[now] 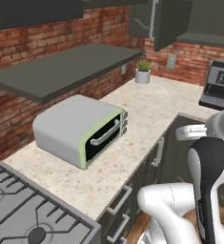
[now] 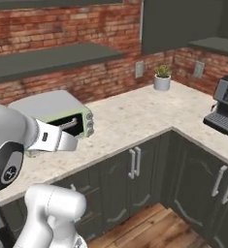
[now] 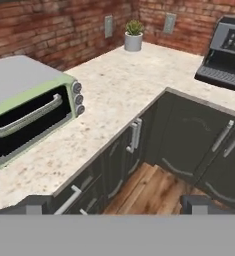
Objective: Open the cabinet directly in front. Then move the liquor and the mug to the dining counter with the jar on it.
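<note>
Claw spread over the corner of the desk

The claw (image 3: 117,204) is hanging with its tips spread wide, pinching nothing, above the wooden floor (image 3: 149,187) and the dark base cabinets (image 3: 189,140). Ahead of it and to the left, a green toaster oven (image 3: 29,115) is sitting on the beige desk (image 3: 124,85). Further ahead a small potted plant (image 3: 133,35) is standing by the brick wall, and a coffee machine (image 3: 224,50) is resting ahead to the right. The cabinet (image 1: 168,21) is hanging above the plant with one door swung open
</note>
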